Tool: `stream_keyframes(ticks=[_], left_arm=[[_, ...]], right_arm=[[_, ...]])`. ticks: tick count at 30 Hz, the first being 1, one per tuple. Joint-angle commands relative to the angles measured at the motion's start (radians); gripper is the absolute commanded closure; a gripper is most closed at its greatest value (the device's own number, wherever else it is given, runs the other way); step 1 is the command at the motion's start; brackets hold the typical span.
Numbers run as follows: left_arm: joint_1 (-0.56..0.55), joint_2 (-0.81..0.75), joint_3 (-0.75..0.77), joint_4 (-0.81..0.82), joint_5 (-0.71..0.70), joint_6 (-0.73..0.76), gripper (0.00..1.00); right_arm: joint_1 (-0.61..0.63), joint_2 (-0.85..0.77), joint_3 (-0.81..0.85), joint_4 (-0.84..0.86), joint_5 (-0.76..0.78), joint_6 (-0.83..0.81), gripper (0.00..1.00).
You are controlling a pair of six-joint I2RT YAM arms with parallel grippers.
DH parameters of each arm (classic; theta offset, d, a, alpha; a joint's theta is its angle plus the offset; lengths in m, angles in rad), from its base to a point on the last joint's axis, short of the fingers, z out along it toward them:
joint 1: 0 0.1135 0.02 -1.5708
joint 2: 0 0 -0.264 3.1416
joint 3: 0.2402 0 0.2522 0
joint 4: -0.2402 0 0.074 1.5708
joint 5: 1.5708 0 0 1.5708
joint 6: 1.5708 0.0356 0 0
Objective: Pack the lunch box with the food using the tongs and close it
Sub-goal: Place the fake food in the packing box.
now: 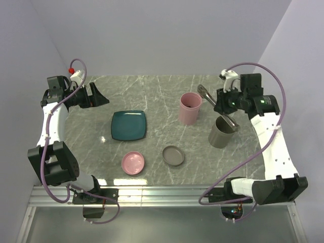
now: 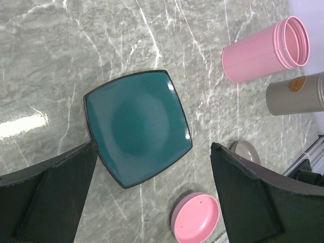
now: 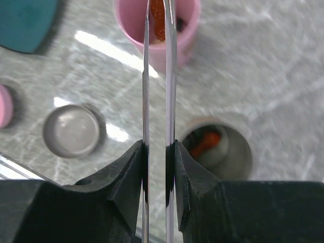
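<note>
My right gripper [image 3: 158, 149] is shut on the thin silver tongs [image 3: 146, 91], both arms pressed between its pads. The tong tips reach over the mouth of the pink lunch box container [image 3: 157, 35], with an orange piece of food [image 3: 158, 20] between them. A dark bit [image 3: 179, 21] lies inside that container. The grey container [image 3: 217, 147] holds another orange piece [image 3: 207, 142] and something pale. From above, the tongs [image 1: 206, 93] slant from the pink container [image 1: 190, 108] back through the right gripper [image 1: 223, 105]. My left gripper [image 1: 98, 96] hangs open at far left, holding nothing.
The empty teal plate [image 1: 129, 125] sits left of centre. A pink lid [image 1: 133, 163] and a grey lid [image 1: 173, 155] lie near the front edge. In the left wrist view the plate [image 2: 136, 126] and pink lid [image 2: 197, 217] lie between the spread fingers [image 2: 55, 197].
</note>
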Motion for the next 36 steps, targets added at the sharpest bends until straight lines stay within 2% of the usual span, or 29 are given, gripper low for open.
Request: stream_keyframes(ticks=[1,10,16,22,28,36], left_arm=[[-0.004,-0.043,0.049,-0.001,-0.002,0.045,0.01],[-0.005,-0.038,0.040,0.014,0.029,0.037,0.01],[-0.005,-0.046,0.037,0.013,0.038,0.039,0.01],[-0.004,-0.054,0.031,0.008,0.043,0.048,0.01],[-0.004,-0.063,0.020,0.019,0.038,0.045,0.01],[-0.005,-0.061,0.003,0.044,0.051,0.022,0.01]], right_arm=[[-0.084,-0.080,-0.020,-0.066,-0.013,-0.062,0.76],[-0.266,-0.226,-0.148,-0.223,0.004,-0.165,0.76],[-0.327,-0.303,-0.237,-0.270,0.033,-0.191,0.77],[-0.364,-0.297,-0.267,-0.267,0.051,-0.197,0.76],[-0.367,-0.291,-0.270,-0.270,0.060,-0.197,0.70],[-0.367,-0.283,-0.232,-0.289,0.051,-0.191,0.55]])
